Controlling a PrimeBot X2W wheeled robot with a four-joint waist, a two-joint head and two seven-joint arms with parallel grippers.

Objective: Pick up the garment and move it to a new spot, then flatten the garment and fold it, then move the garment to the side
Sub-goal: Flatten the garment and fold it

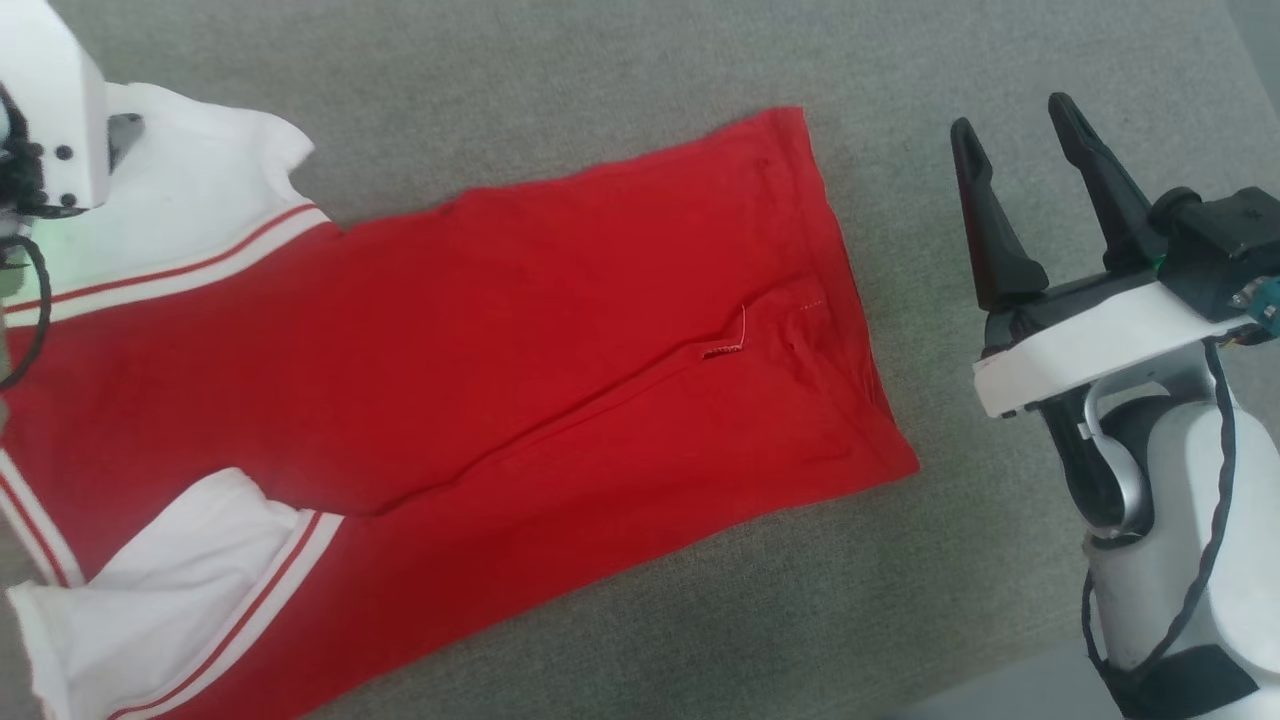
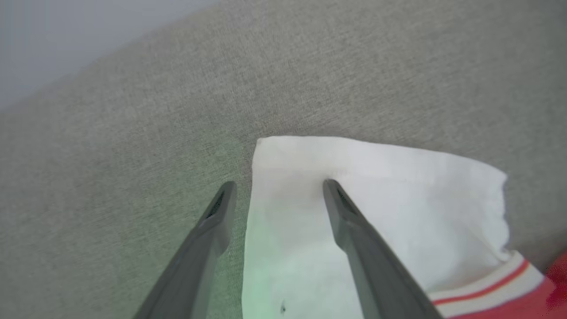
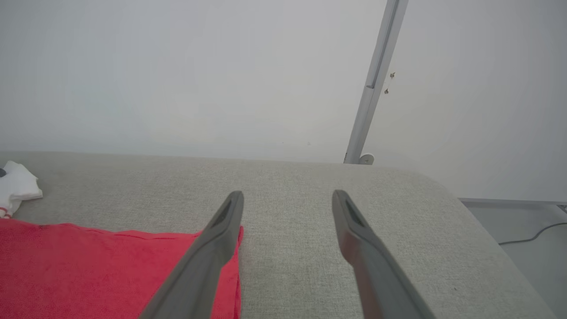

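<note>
Garment (image 1: 500, 350) near right tool (image 1: 1011, 113), to its left

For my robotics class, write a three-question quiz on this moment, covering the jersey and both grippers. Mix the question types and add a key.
1. True or false: the right gripper is shut on the garment.
2. The open left gripper straddles the edge of which part? A: red hem; B: white panel; C: striped trim.
3. Fill in: the garment lies on a ___ cloth surface.
Key: 1 false, it is open and beside the garment; 2 B; 3 grey.
</note>
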